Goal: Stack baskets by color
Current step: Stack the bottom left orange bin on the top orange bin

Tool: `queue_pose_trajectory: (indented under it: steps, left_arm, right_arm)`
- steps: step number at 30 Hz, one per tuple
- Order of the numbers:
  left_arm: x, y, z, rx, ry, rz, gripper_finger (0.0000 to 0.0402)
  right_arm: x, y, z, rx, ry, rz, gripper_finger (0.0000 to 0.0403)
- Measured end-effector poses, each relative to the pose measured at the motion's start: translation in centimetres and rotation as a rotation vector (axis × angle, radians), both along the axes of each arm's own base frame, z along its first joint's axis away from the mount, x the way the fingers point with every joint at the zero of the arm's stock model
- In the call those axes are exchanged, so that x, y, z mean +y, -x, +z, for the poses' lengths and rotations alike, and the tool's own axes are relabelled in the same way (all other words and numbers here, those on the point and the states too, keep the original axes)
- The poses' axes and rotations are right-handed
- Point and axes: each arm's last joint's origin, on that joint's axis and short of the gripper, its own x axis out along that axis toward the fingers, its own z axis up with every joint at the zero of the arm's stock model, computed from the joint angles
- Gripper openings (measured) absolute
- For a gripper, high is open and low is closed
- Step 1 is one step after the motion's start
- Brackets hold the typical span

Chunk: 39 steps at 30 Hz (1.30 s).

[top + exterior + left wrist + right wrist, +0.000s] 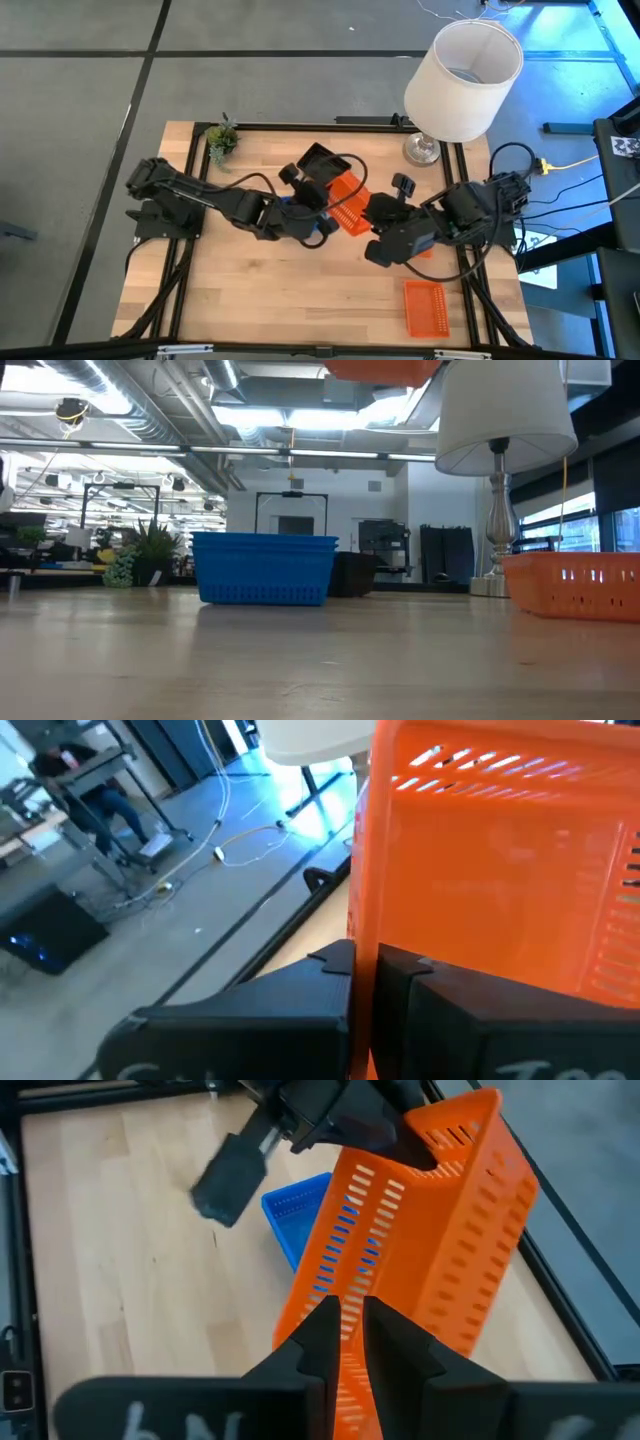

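Right end effector (345,1342) pinching the lattice wall of an orange rectangular plastic basket (430,1240), dark fingers pressed on either side of the thin wall, basket tilted and lifted clear of the wooden counter (270,300). Left end effector (362,982) pressed together on the wall of the same orange basket at its other end, seen in the high view near the counter's middle (348,205) between the two dark arms. Just beyond the held basket in the right wrist view, a blue lattice-walled plastic basket stack (297,1215), resting on the counter; in the low view, blue baskets nested together (264,568) standing upright. A black plastic basket (320,160) just behind the left end effector. A second orange lattice basket (424,305) lying near the counter's front edge on the right side, with another orange basket close behind it. A third orange basket (575,582) at the right in the low view. Big white lampshade (463,78) on a metal lamp base at the far right corner; small green plant (221,138) at the far left corner.
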Motion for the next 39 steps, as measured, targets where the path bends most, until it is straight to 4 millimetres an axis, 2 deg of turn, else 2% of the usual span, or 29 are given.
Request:
queue_pose_trajectory:
  steps: [4,16,27,39]
  left_arm:
    - [-0.6,0.0,0.6,-0.013,-0.008,-0.018,0.0000]
    - [-2.1,0.5,0.6,-0.015,-0.019,-0.041,0.0000]
    - [-1.5,0.6,0.2,0.016,-0.026,-0.010,0.0000]
    - [-1.6,0.7,0.0,0.041,-0.028,-0.021,0.0000]
  right_arm:
    - [-0.3,-0.5,-0.3,0.005,-0.001,-0.022,0.0048]
    - [-1.1,-1.2,-0.6,0.018,0.005,-0.042,0.0048]
    - [-0.1,-0.8,-0.5,-0.005,-0.006,-0.036,0.0043]
    - [-0.1,-0.7,-0.5,-0.012,-0.002,-0.062,0.0043]
